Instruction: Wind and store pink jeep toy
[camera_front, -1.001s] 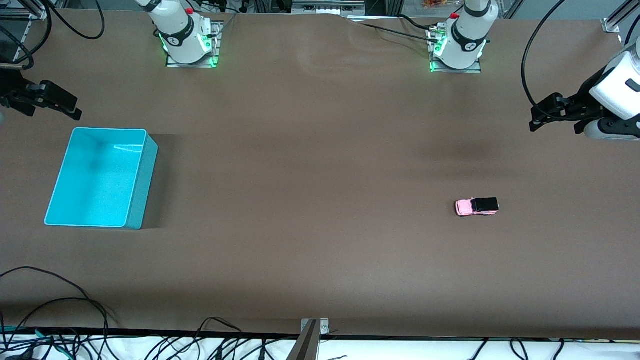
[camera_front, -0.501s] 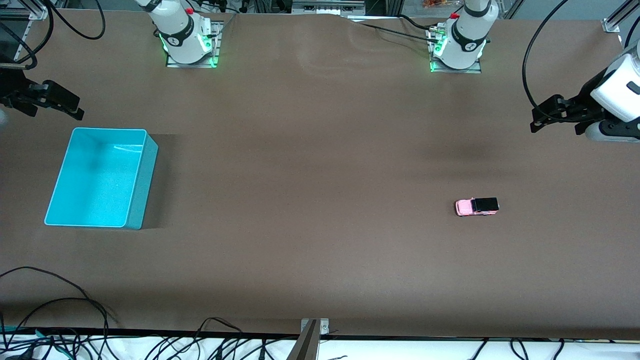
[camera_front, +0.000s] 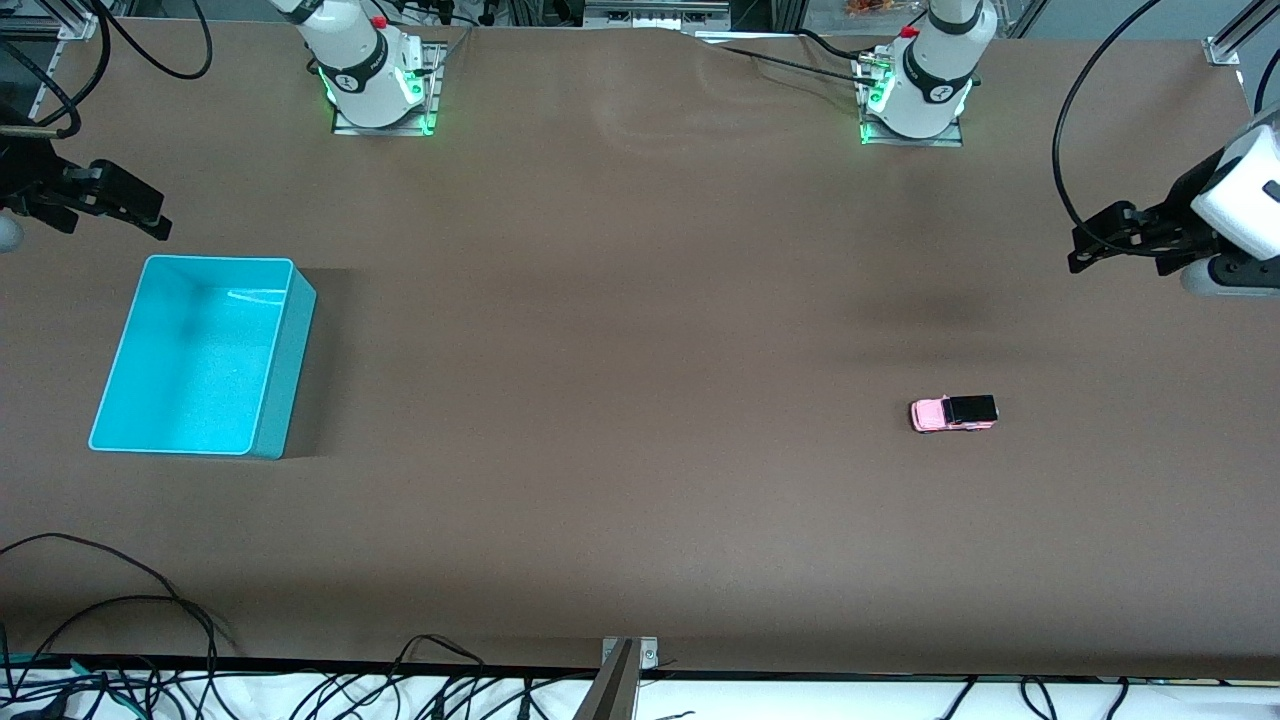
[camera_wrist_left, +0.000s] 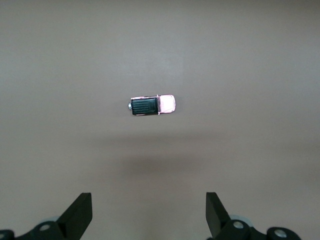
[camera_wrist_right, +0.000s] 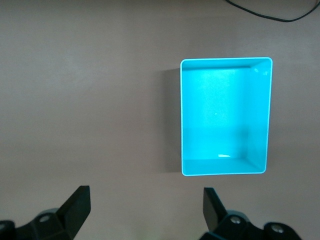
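The pink jeep toy (camera_front: 953, 413) (camera_wrist_left: 152, 105), tiny, with a black roof section and dark wheels, stands on its wheels on the brown desk (camera_front: 640, 400), toward the left arm's end.

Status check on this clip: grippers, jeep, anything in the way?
Left gripper open, up at the left arm's end. Right gripper open, above the turquoise bin. Pink jeep toy untouched on table. Nothing obstructing.

The pink jeep toy (camera_front: 953, 413) sits toward the left arm's end, the bin (camera_front: 283, 370) toward the right's.
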